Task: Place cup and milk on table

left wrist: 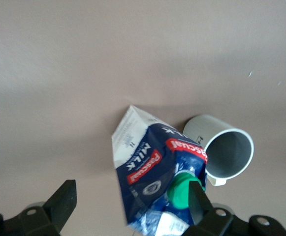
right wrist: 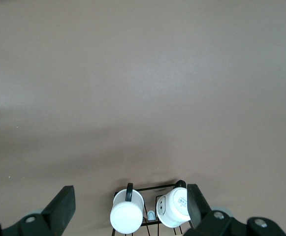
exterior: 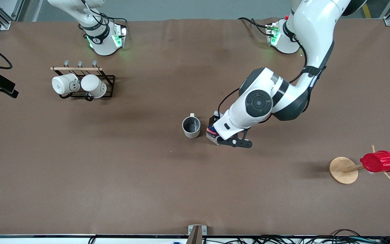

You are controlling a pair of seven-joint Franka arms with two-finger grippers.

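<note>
Brown table (exterior: 113,176): left gripper (left wrist: 132,206) open wide around milk carton (left wrist: 152,172) beside cup (left wrist: 226,152); retract straight up. Right gripper (right wrist: 128,209) waits open.

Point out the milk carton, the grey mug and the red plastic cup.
milk carton (left wrist: 147,172): left wrist view, on its blue printed side.
grey mug (exterior: 191,127): front view, on its dark inside.
red plastic cup (exterior: 378,161): front view, on its ribbed side.

Milk (exterior: 211,131) stands on the table (exterior: 113,176) just beside the cup (exterior: 191,127), toward the left arm's end.
</note>
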